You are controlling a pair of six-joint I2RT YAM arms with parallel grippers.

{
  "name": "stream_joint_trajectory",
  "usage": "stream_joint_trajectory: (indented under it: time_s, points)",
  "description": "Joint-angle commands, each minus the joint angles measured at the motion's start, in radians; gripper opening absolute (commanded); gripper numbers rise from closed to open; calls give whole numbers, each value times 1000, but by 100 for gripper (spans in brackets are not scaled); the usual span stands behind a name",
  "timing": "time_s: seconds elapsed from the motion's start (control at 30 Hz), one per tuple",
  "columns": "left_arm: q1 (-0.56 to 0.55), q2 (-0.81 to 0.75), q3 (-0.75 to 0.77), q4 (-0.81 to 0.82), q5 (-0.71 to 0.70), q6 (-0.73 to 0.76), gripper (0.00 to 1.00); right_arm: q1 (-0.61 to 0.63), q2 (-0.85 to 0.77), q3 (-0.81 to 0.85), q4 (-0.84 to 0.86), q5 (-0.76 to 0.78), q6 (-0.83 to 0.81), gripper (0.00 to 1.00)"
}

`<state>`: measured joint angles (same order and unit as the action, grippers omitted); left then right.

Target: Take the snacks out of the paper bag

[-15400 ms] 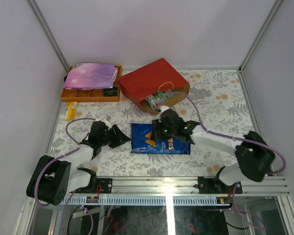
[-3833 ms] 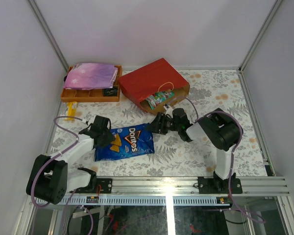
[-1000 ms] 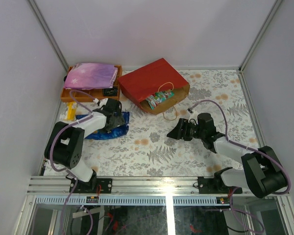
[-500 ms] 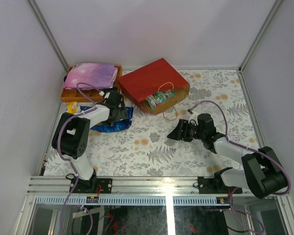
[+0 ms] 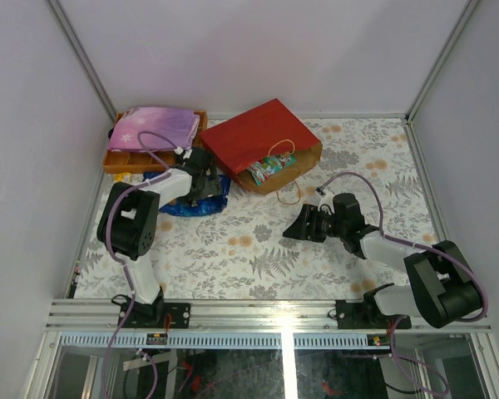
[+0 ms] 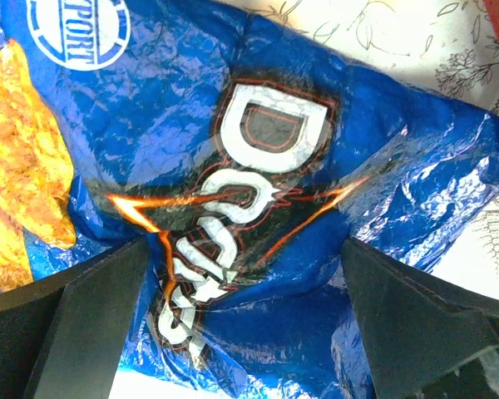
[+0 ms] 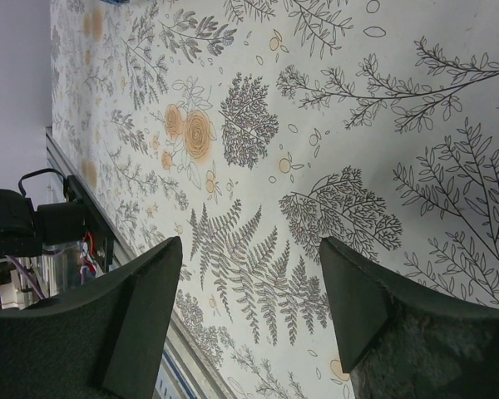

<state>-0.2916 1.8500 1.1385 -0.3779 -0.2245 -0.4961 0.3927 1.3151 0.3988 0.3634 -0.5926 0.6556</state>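
My left gripper (image 6: 243, 245) is hanging wide apart over the chip bag (image 6: 258, 133), which is sitting out of the way at the far left by the tray (image 5: 108, 160). My right gripper (image 5: 303, 224), apart and empty, is waiting near the paper bag (image 5: 249, 137), where packets (image 5: 270, 165) are showing.

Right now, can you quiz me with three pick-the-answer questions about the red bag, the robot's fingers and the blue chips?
1. What colour is the outside of the paper bag?
A) red
B) green
C) yellow

2. How are the right fingers?
A) pinched shut on a toy
B) apart, with nothing between them
C) pinched shut on nothing

3. Where is the blue chip bag?
A) inside the paper bag
B) between the right fingers
C) on the table, under the left fingers

Answers:
1 A: its outer side shows red in the top view.
2 B: the right wrist view shows only table between them.
3 C: the left wrist view looks down on it, with a spread finger at either side.
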Motion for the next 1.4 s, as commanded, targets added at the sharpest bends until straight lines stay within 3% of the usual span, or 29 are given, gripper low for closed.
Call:
stream_joint_trajectory:
  time_s: [0.0, 0.17, 0.23, 0.3, 0.33, 0.37, 0.4, 0.53, 0.7, 1.03, 1.17, 1.2, 1.23, 1.27, 1.3, 1.37]
  points:
    - [-1, -70, 14, -53, -53, -1, 100, 5, 13, 14, 46, -22, -32, 75]
    - [-10, -288, -24, -30, 20, 10, 99, 6, 17, 33, 22, -8, -55, 75]
    - [-11, -360, -61, 37, 134, 30, 77, 6, 26, 37, 30, -8, -54, 75]
    - [-5, -389, -89, 110, 249, 35, 28, 5, 39, 41, 44, -17, -48, 75]
    - [1, -379, -86, 128, 299, 36, 10, 6, 45, 41, 51, -23, -43, 75]
    - [10, -352, -74, 132, 352, 35, 1, 5, 48, 41, 56, -29, -40, 75]
    - [17, -316, -50, 130, 397, 37, 0, 6, 48, 41, 57, -33, -37, 74]
    - [46, -166, -41, 192, 505, 11, 0, 6, 17, 37, 29, -28, -47, 74]
    - [125, -96, -156, 340, 545, -86, 0, 5, -38, 26, -23, -12, -72, 74]
    - [203, -110, -230, 337, 530, -44, 0, 6, -53, 30, -10, 8, -47, 75]
    - [186, -190, -212, 317, 554, -19, 0, 6, -65, 81, -26, 86, -26, 85]
    - [162, -222, -200, 289, 519, 3, 8, 4, -65, 97, -19, 105, -9, 91]
    - [124, -259, -171, 252, 459, 26, 22, -5, -62, 110, 6, 112, 17, 95]
    - [79, -297, -145, 211, 380, 46, 43, -19, -53, 119, 38, 113, 56, 98]
    - [34, -331, -115, 170, 300, 64, 61, -38, -38, 127, 81, 113, 105, 98]
    - [-42, -395, -54, 93, 164, 88, 85, -89, 6, 140, 171, 114, 223, 96]
